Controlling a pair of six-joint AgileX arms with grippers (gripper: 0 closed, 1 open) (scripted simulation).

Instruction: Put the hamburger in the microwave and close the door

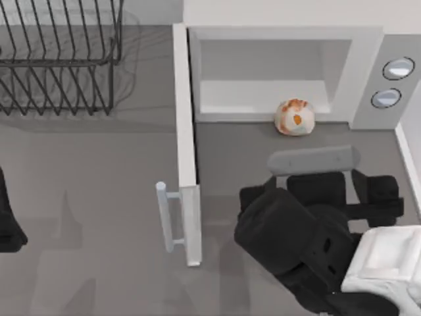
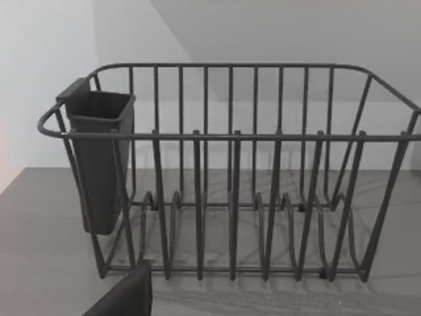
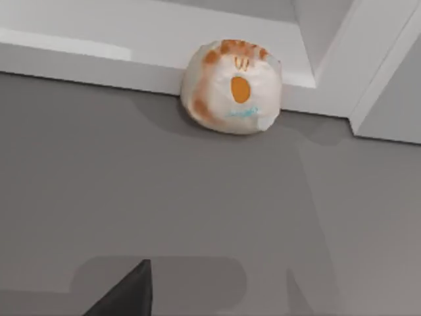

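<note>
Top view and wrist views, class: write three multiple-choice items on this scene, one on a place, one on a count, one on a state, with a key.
1. Where does the small cream-white, orange-blotched hamburger lie?
A. on the grey table against the microwave's front sill
B. in the rack
C. in a gripper

2. How many round knobs has the large white box microwave?
A. one
B. two
C. four

3. The flat white door with its pale bar handle is
A. shut
B. open
C. missing

Key: A, it touches the sill outside the cavity; B, two on the side panel; B, it juts out from the front.

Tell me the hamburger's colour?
Cream-white hamburger with orange-brown blotches, clearest in the right wrist view.
</note>
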